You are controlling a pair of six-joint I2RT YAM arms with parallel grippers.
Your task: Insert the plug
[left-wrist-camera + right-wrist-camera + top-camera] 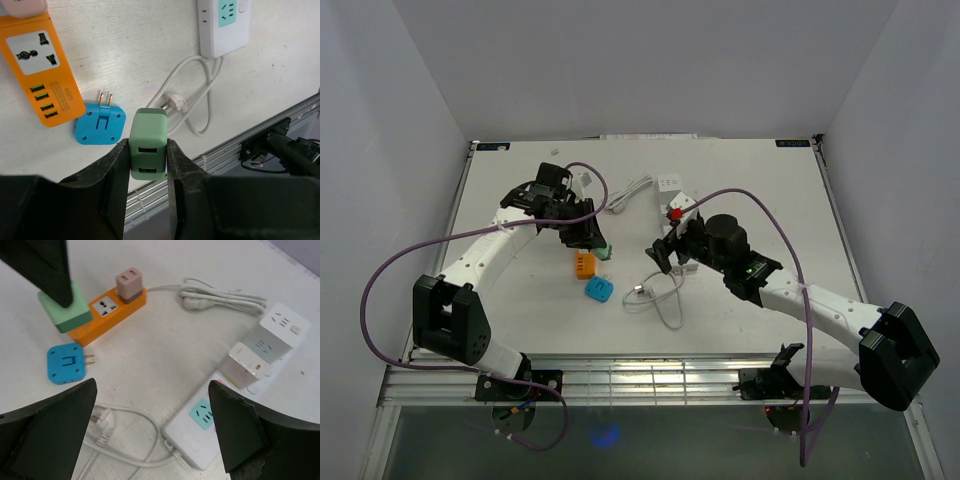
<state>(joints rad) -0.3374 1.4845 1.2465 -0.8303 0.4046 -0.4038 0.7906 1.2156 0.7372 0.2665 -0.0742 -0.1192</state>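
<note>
My left gripper (148, 144) is shut on a green two-port USB charger plug (148, 150) and holds it above the table. In the top view the left gripper (588, 236) hangs just behind the orange power strip (584, 264), with the green plug (604, 251) at its tip. The orange strip (42, 75) lies left of the plug in the left wrist view. In the right wrist view the green plug (65, 316) overlaps the near end of the orange strip (107, 307). My right gripper (152, 386) is open and empty above the white power strip (210, 425).
A pink adapter (130, 284) sits plugged in the orange strip. A blue adapter (66, 364) lies prongs out beside it. A white cube socket (276, 332) and a coiled white cable (225, 295) lie behind. The white strip's cable plug (172, 102) loops near the front edge.
</note>
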